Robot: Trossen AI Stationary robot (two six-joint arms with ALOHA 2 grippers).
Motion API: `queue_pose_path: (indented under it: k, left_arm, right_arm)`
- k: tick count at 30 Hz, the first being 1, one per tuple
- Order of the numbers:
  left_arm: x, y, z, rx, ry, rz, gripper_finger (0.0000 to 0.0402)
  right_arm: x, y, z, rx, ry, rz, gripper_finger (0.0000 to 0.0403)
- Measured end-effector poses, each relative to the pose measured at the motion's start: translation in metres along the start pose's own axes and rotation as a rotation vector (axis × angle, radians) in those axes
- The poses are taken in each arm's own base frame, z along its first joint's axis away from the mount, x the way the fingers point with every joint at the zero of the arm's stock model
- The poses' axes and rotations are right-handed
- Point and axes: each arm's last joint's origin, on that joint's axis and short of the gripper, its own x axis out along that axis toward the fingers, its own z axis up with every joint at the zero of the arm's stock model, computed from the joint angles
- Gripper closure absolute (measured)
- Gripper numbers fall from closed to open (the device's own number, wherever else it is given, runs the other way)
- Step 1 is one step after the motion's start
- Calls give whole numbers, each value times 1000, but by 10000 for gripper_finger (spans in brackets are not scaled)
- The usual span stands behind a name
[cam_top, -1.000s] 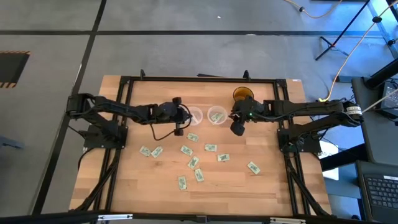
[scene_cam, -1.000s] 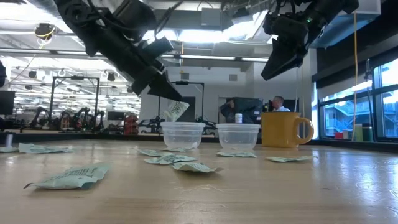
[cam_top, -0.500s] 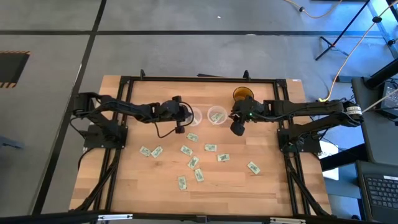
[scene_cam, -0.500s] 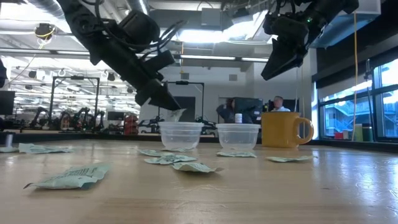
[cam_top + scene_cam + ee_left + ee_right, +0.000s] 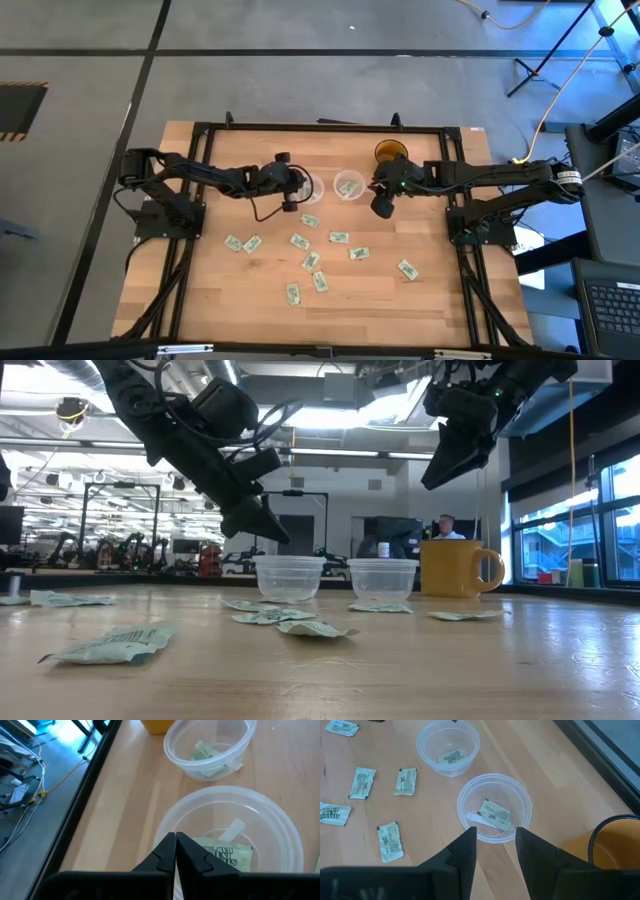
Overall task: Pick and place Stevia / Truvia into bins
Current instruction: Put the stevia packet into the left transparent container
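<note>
Left wrist view: left gripper (image 5: 175,851) clenched empty over near bin (image 5: 235,832), sachet (image 5: 224,855) inside; right gripper (image 5: 495,851) released, hovering.

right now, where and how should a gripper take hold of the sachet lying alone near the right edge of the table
The lone sachet lies flat and slanted on the wood, clear of the others. Probably best to come straight down and close across its short width at the middle. The right gripper, open near the cups, is nearer than the left gripper.
</note>
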Motion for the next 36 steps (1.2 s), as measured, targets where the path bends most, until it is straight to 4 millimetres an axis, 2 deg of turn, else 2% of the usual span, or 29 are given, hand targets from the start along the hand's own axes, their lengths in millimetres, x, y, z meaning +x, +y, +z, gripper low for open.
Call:
queue_pose_path:
  k: [3,6,9,13,16,20,26,32,36]
  left_arm:
    - [-9,-1,8,-2,-57,-52,378]
    - [-21,-7,19,31,-165,-209,360]
    - [-32,-22,24,103,-222,-345,344]
    - [-37,-42,23,106,-184,-420,331]
    - [-35,-53,20,83,-146,-446,327]
    - [-32,-60,24,57,-185,-417,327]
    - [-24,-76,17,185,-152,-360,315]
    - [-13,-86,14,160,-164,-341,289]
    - [-3,-91,12,131,-181,-339,285]
  right_arm:
    - [0,0,0,-2,4,-1,264]
    - [0,0,-1,-4,8,-2,264]
    - [0,0,-1,-5,8,-2,264]
    - [0,0,-1,-4,8,-2,264]
    - [0,0,-1,-4,6,-2,264]
    - [0,0,0,0,2,-1,264]
    - [0,0,0,2,3,-1,264]
    - [0,0,0,1,2,-1,264]
    - [0,0,0,1,2,-1,264]
